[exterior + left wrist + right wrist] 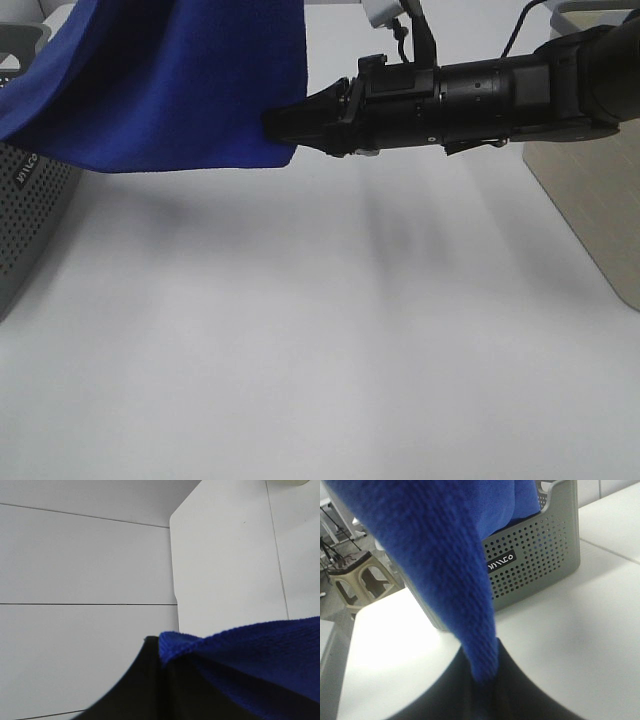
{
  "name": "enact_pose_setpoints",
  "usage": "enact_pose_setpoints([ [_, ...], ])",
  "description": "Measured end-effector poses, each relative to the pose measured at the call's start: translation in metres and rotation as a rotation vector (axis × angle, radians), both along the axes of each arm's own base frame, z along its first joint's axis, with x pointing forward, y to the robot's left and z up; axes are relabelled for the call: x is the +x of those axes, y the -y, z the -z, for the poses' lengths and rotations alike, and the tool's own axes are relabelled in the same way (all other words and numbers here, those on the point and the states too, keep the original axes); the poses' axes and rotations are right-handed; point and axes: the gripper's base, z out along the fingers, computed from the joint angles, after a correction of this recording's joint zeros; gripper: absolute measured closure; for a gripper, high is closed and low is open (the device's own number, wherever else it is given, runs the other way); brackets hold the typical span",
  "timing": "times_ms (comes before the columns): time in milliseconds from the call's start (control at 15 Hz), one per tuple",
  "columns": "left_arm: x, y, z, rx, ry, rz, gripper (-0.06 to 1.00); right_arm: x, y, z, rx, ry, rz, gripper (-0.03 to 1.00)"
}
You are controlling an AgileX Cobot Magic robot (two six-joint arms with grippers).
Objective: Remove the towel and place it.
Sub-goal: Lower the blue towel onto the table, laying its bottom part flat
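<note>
Grey perforated basket point(25, 210) sits at the left edge of my high view. One end of the blue towel point(170, 80) lies inside it, and the rest hangs in the air above the white table point(330, 360). My left gripper point(162, 655) shows only in its wrist view, jaws together on a towel edge. At the towel's lower right corner, my right gripper point(280, 125) is clamped on the hem. Farther right stands a pale bin point(590, 200), partly cut by the frame. Between the two containers I have a broad open stretch of tabletop, running to the near edge. Count: one towel, two containers, two grippers.
</note>
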Motion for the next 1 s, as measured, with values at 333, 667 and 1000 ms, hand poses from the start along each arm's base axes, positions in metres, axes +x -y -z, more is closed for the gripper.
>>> enact_pose_setpoints([
  [333, 0.007, 0.006, 0.007, -0.096, -0.063, -0.034, 0.94, -0.012, 0.011, -0.021, -0.154, -0.159, 0.066, 0.95],
  [667, 0.024, 0.025, -0.004, -0.497, 0.009, -0.017, 0.94, -0.025, 0.043, -0.104, -0.408, -0.003, 0.312, 0.95],
  [1000, 0.021, 0.026, -0.023, -0.717, 0.088, 0.043, 0.94, -0.024, 0.08, -0.184, -0.706, 0.198, 0.553, 0.95],
])
